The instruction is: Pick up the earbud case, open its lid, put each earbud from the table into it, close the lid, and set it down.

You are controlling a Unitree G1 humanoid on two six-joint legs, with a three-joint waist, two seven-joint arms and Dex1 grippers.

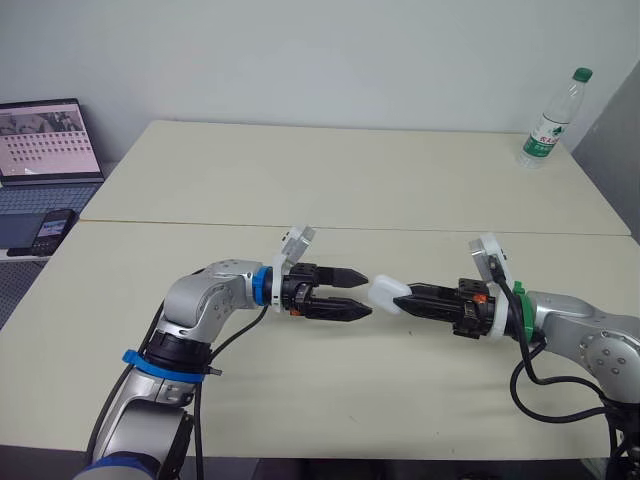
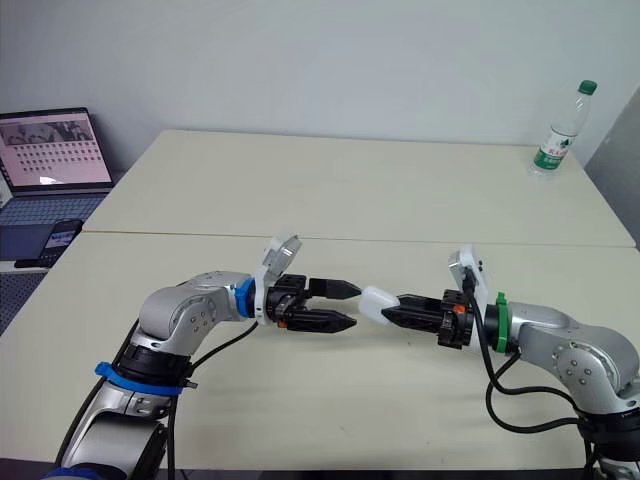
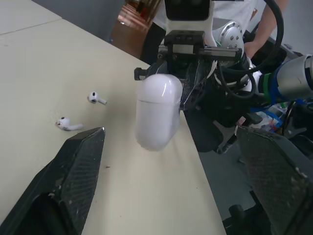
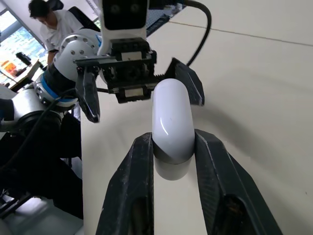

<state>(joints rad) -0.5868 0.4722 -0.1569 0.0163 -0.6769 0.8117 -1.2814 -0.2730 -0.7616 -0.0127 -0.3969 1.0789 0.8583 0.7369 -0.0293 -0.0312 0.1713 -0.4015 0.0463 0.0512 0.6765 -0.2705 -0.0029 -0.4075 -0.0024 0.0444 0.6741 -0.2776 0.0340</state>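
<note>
My right gripper (image 1: 400, 300) is shut on the closed lid of the white earbud case (image 1: 385, 292), holding it above the table with its rounded base end pointing at my left gripper. My left gripper (image 1: 366, 295) is open, with its fingertips just short of the case. In the right wrist view the case (image 4: 171, 122) sits squeezed between the two black fingers (image 4: 132, 186). Two white earbuds (image 3: 96, 98) (image 3: 68, 124) lie loose on the table top, seen in the left wrist view beside the case (image 3: 156, 110).
A cream table (image 1: 350, 180) with a seam across its middle spreads ahead. A water bottle (image 1: 550, 120) stands at the far right corner. A laptop (image 1: 45, 140) and a phone (image 1: 55, 228) sit off the left edge. A person (image 4: 46, 19) is in the background.
</note>
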